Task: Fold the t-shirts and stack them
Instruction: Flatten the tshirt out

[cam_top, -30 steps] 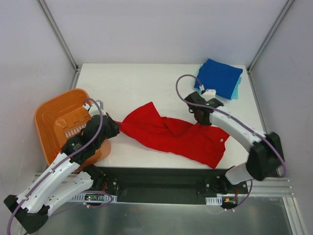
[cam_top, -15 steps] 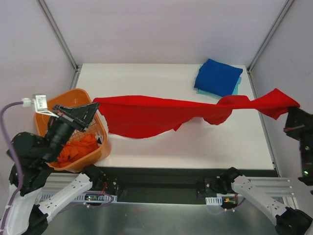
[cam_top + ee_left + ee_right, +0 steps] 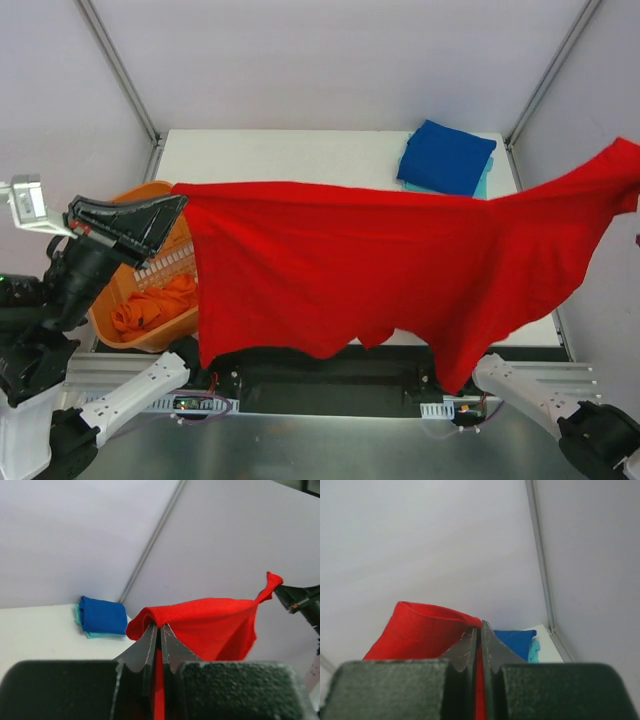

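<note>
The bright red t-shirt (image 3: 380,270) hangs spread in the air between both arms, high above the table. My left gripper (image 3: 178,203) is shut on its left end, seen pinched in the left wrist view (image 3: 160,626). My right gripper (image 3: 480,626) is shut on the right end; it is off the right edge in the top view. The folded royal blue t-shirt (image 3: 447,157) lies on the light teal one (image 3: 484,186) at the far right corner. An orange-red t-shirt (image 3: 150,305) lies crumpled in the basket.
The orange plastic basket (image 3: 112,330) stands at the table's left edge, under my left arm. The white table (image 3: 290,155) shows behind the hanging shirt. Grey walls and metal corner posts (image 3: 120,70) close in the sides.
Both arms have risen and pulled apart. The red shirt went from a crumpled heap on the table to a stretched band, and now hangs wide open, closer to the camera.
</note>
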Controlling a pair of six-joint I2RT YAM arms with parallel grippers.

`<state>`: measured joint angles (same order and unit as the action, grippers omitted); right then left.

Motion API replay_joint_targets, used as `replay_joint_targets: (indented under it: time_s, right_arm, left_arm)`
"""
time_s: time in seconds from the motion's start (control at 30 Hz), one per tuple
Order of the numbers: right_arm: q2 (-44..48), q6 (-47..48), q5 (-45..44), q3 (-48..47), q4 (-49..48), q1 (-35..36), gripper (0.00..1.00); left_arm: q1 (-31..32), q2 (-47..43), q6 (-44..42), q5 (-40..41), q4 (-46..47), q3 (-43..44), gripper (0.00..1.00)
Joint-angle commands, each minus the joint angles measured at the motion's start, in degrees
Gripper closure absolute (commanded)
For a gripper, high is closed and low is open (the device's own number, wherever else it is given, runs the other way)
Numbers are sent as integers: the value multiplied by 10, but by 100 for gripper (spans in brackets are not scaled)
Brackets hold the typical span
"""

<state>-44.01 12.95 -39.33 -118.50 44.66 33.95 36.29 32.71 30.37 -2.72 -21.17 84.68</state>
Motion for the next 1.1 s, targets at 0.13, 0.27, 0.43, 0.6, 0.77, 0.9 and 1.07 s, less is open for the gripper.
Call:
replay_joint_targets:
  time_s: [0.13, 0.27, 0.43, 0.6, 0.77, 0.9, 1.07]
  right_arm:
    - [-214, 233, -171, 8, -261, -4, 99]
    - [-352, 195, -111, 8, -257, -98, 99]
    - [-504, 82, 52, 77, -232, -194, 96]
    - [-697, 30, 136, 38, -213, -218, 81]
    - [-788, 32, 138, -64, -135, -218, 17]
    - [-719, 22, 145, 9, -136, -218, 3]
    - [-563, -56, 203, 168, -112, -218, 3]
  left_arm:
    - [-5, 164, -91, 285, 36, 21, 100]
    - [-17, 305, -140, 445, 40, 36, 100]
    - [-104, 530, -138, 355, 39, 60, 99]
    - [-128, 738, -151, 354, 4, 142, 72]
    - [-130, 815, -151, 352, -45, 236, 1]
    - [-130, 775, -123, 274, -46, 203, 1]
    - [-129, 696, -67, 186, -45, 108, 1]
